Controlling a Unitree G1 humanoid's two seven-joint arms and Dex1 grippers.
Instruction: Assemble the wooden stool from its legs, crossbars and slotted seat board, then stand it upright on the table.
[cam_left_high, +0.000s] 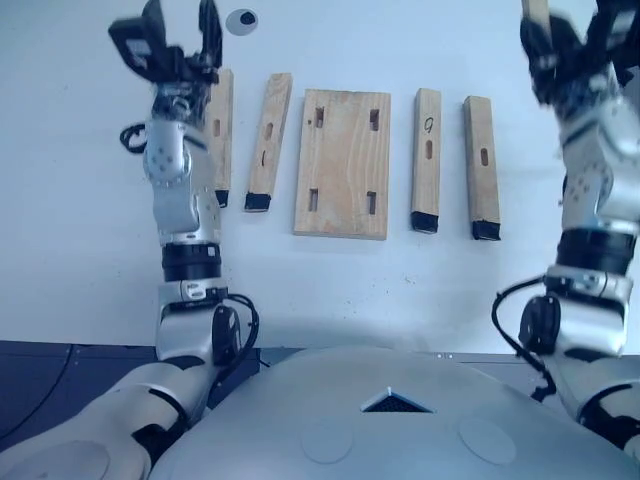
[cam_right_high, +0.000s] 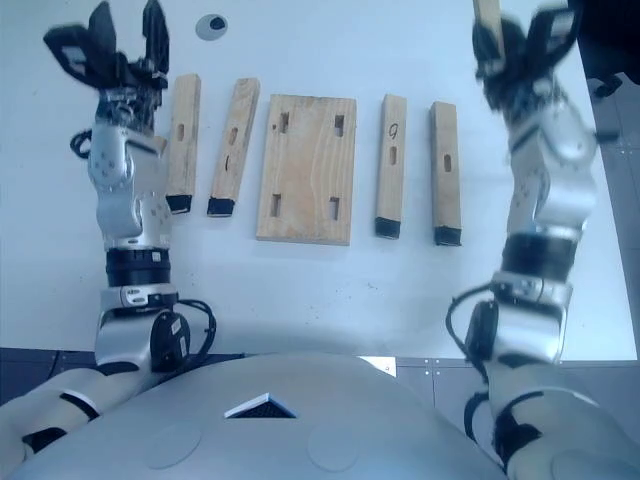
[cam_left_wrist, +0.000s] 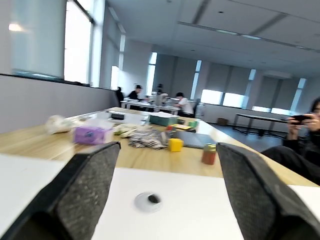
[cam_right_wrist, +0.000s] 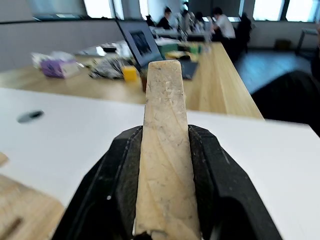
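Observation:
A slotted seat board (cam_left_high: 342, 163) lies flat in the middle of the white table (cam_left_high: 80, 250). Two wooden legs (cam_left_high: 270, 140) with black tips lie to its left and two more legs (cam_left_high: 427, 160) to its right, all side by side. My left gripper (cam_left_high: 180, 30) is raised over the far end of the leftmost leg (cam_left_high: 222, 120), open, with nothing between its fingers (cam_left_wrist: 75, 200). My right gripper (cam_right_high: 520, 45) is held up at the far right, shut on a narrow wooden crossbar (cam_right_wrist: 165, 150) that sticks out past its fingertips.
A small grey disc (cam_left_high: 242, 19) sits on the table beyond the left legs. The table's near edge (cam_left_high: 400, 345) runs just ahead of my body. Bare white tabletop lies between the parts and that edge.

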